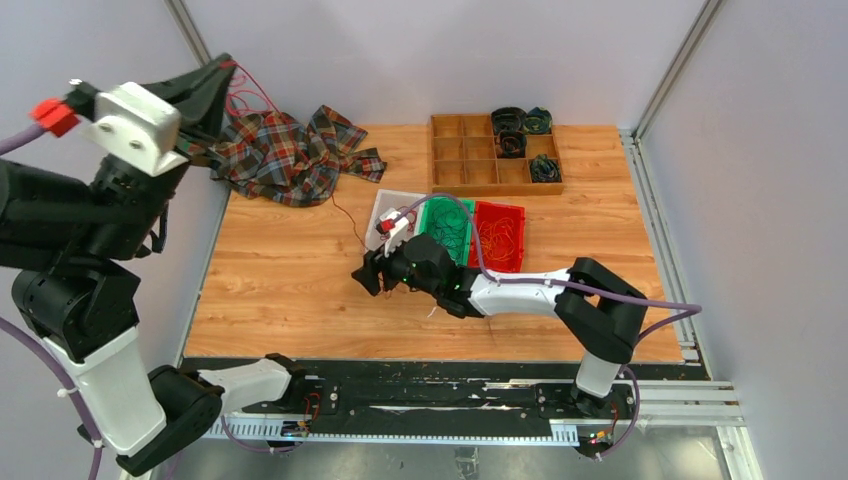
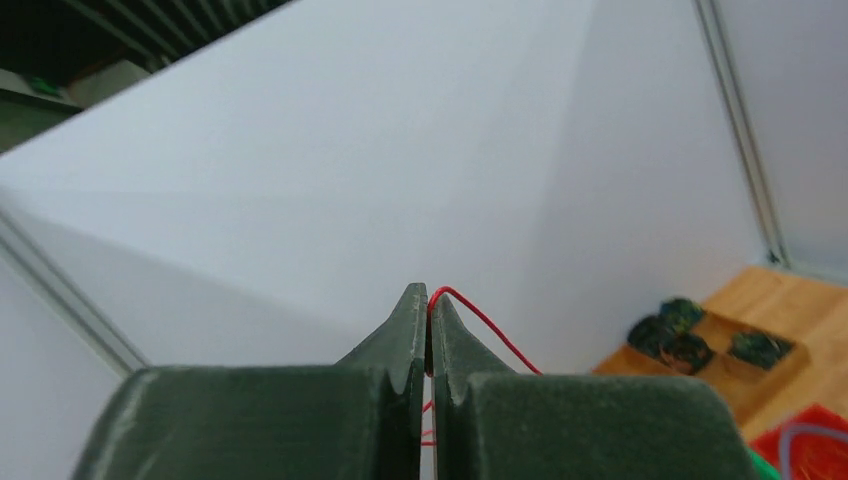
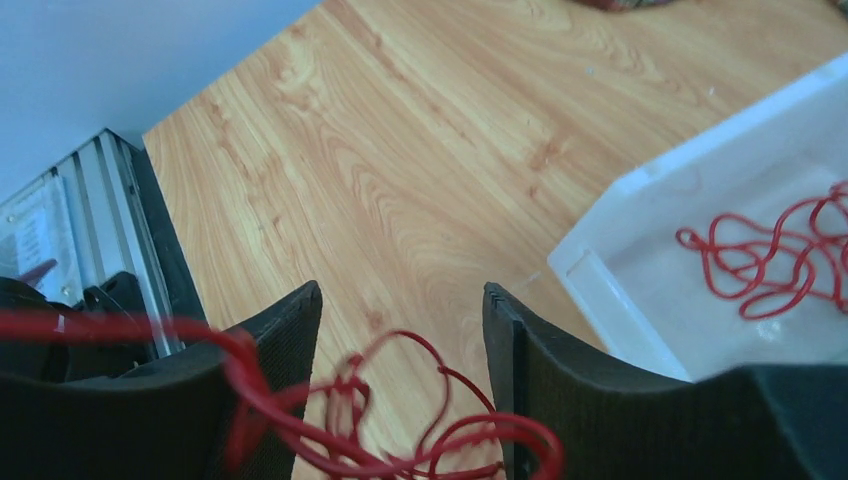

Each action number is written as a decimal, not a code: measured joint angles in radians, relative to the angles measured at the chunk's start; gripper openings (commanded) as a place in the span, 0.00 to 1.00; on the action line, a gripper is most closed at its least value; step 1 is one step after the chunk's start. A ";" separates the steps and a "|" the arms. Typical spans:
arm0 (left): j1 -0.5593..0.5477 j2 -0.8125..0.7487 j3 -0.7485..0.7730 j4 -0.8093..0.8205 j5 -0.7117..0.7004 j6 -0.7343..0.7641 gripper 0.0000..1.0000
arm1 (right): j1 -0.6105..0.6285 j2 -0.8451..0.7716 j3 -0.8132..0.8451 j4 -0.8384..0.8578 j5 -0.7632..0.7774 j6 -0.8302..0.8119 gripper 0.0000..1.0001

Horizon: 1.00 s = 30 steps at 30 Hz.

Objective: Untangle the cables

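One red cable (image 3: 760,265) lies apart in the white tray (image 3: 600,255). Left hand (image 2: 428,297) raised, pinching a red strand (image 2: 482,317); right hand (image 3: 400,305) spread around the red knot (image 3: 345,392) over the surface (image 3: 400,150). Untangling looks barely begun.

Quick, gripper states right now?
Left gripper: shut on a red cable.
Right gripper: open, red cable loops lying loose between its jaws.

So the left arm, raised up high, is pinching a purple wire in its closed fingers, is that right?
Not quite. The left gripper is pinching a red wire, not a purple one; the left wrist view shows it looping out from the closed fingertips. The rest stands: the arm is raised high.
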 measured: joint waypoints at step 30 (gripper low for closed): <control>0.000 -0.042 -0.143 0.363 -0.211 -0.027 0.00 | 0.045 -0.251 0.116 -0.031 -0.055 -0.050 0.80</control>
